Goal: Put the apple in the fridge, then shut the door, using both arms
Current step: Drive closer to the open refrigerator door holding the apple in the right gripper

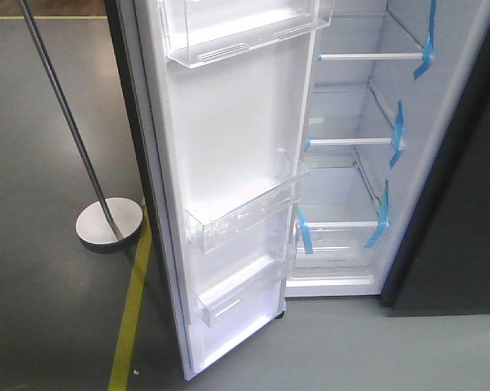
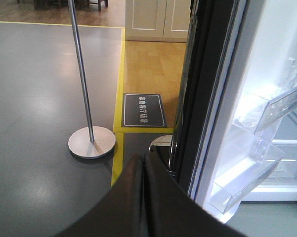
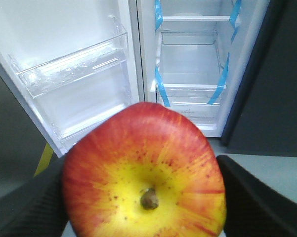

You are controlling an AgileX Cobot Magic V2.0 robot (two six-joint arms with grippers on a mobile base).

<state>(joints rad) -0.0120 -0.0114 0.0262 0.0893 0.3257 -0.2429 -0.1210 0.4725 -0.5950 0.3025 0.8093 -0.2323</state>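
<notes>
The apple [image 3: 146, 182] fills the bottom of the right wrist view, stem dimple toward the camera. It is clamped between the dark fingers [image 3: 259, 197] of the right gripper [image 3: 144, 205], which press on it from either side. Past it, straight ahead and a little to the right, is the open white inside of the fridge [image 3: 188, 64]. Its glass shelves [image 1: 359, 140] are edged with blue tape [image 1: 398, 130], and nothing shows on them. The apple is still outside, well short of them. The door [image 1: 228, 114] is swung wide to the left, its tall inner face and clear bins [image 1: 245, 208] turned toward the robot. The right arm therefore has the direct line in, and reaching forward onto a lower shelf looks like the next step. The left gripper [image 2: 144, 197] has its fingers pressed together with nothing between them. It hangs well back from the door's dark outer edge [image 2: 202, 98], on the side where a floor stand [image 2: 91, 141] rises near a yellow floor line [image 2: 119, 74]. That places it well to push the door shut afterwards.
</notes>
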